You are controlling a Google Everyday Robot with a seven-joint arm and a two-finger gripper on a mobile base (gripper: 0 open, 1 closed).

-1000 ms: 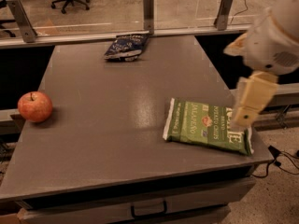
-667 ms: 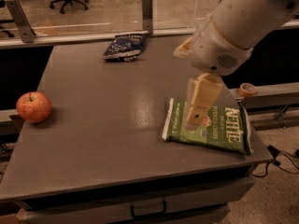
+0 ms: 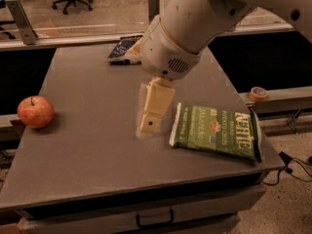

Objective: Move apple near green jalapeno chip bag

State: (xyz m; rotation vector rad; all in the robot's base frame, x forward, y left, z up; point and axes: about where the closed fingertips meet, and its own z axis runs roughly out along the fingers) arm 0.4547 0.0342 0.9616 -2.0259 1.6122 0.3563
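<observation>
Grey desk [image 3: 87, 155] carries the things. At its 9 o'clock edge sits the apple [image 3: 35, 111], well apart from the green jalapeno chip bag [image 3: 214, 130], which lies flat toward 4 o'clock. Between them, just beside the bag's left seam, the end effector [image 3: 148, 126] hangs pointing down over the desk; we cannot tell how far open it is. A dark blue chip bag [image 3: 122, 48] lies at 12 o'clock, partly behind the arm. An orange tape roll [image 3: 258, 93] rests on a ledge at 3 o'clock, off the desk. White letters on the green bag read "KETTLE" and "POTATO CHIPS".
</observation>
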